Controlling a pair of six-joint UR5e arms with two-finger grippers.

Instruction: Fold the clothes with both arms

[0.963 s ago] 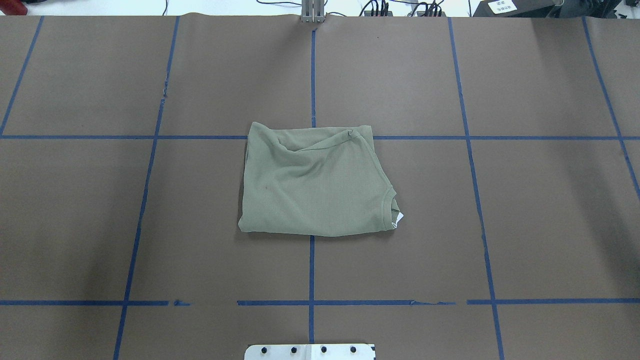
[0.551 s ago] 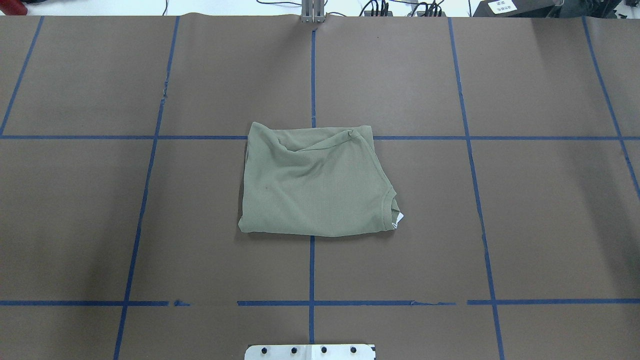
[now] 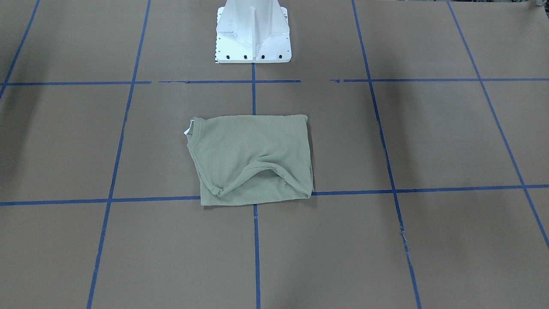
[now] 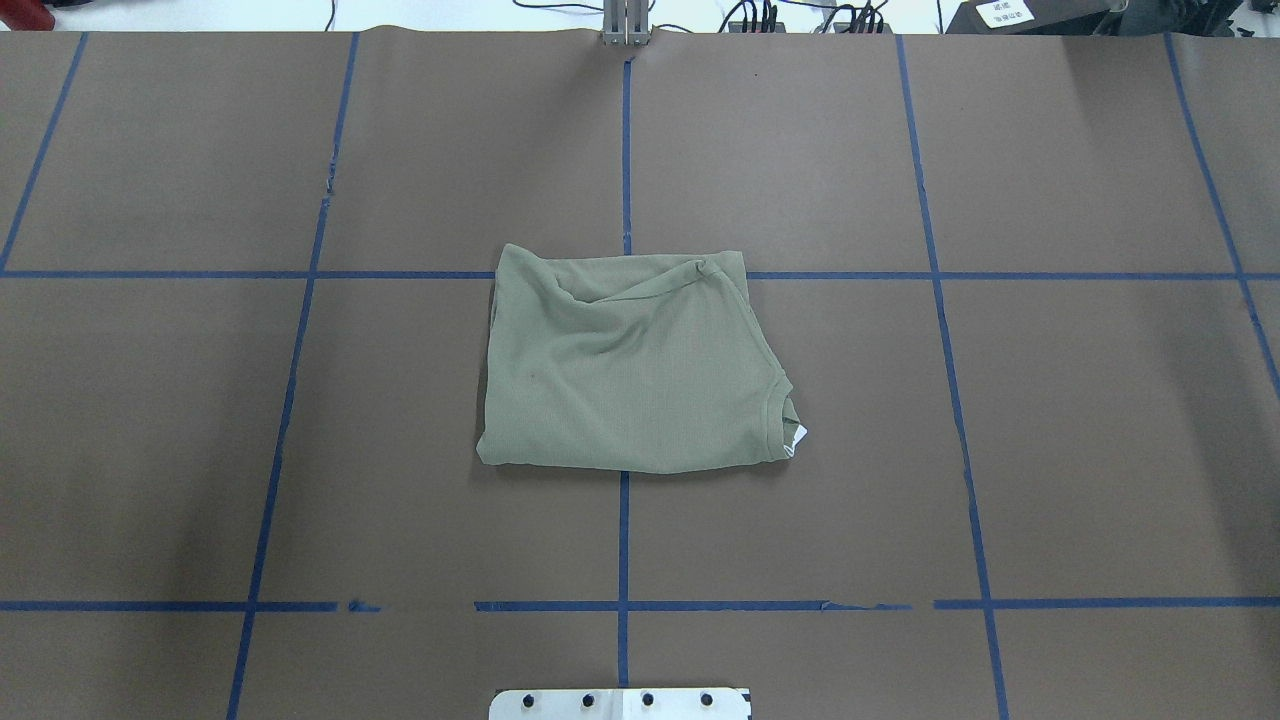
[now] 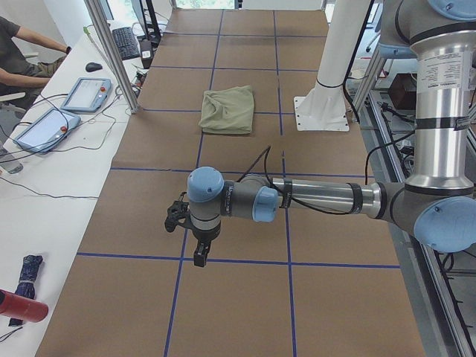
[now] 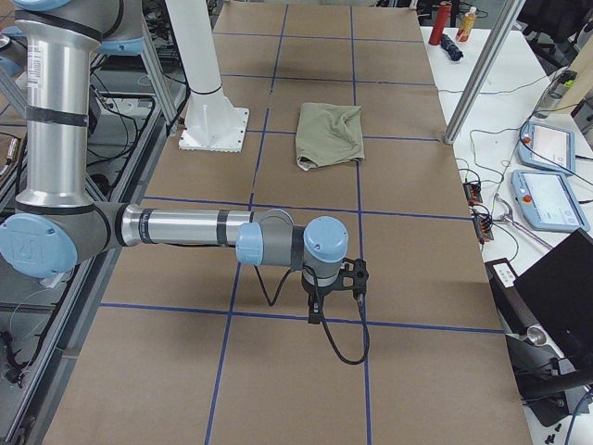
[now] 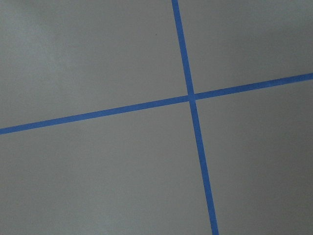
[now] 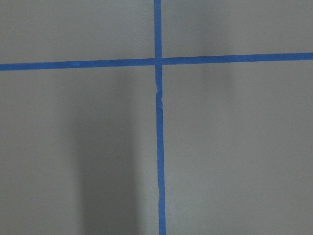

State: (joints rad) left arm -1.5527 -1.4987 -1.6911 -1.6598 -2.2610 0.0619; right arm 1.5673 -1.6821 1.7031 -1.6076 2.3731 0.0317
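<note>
The clothes are one sage-green shirt [image 4: 630, 370], folded into a rough rectangle in the middle of the brown table, with the collar and a white label at its right near corner. It also shows in the front-facing view [image 3: 253, 159] and both side views [image 5: 227, 110] [image 6: 329, 134]. Both arms are far from it, out toward the table's ends. The left gripper [image 5: 195, 251] and the right gripper [image 6: 317, 311] hang well above bare paper. Both are open. Both wrist views hold only brown paper and blue tape.
Blue tape lines [image 4: 624, 150] grid the brown paper. The white pedestal [image 3: 253, 34] stands at the robot's side of the table. Side benches carry tablets [image 5: 88, 94] [image 6: 547, 199] and cables. A seated person [image 5: 22, 48] is beside the far bench.
</note>
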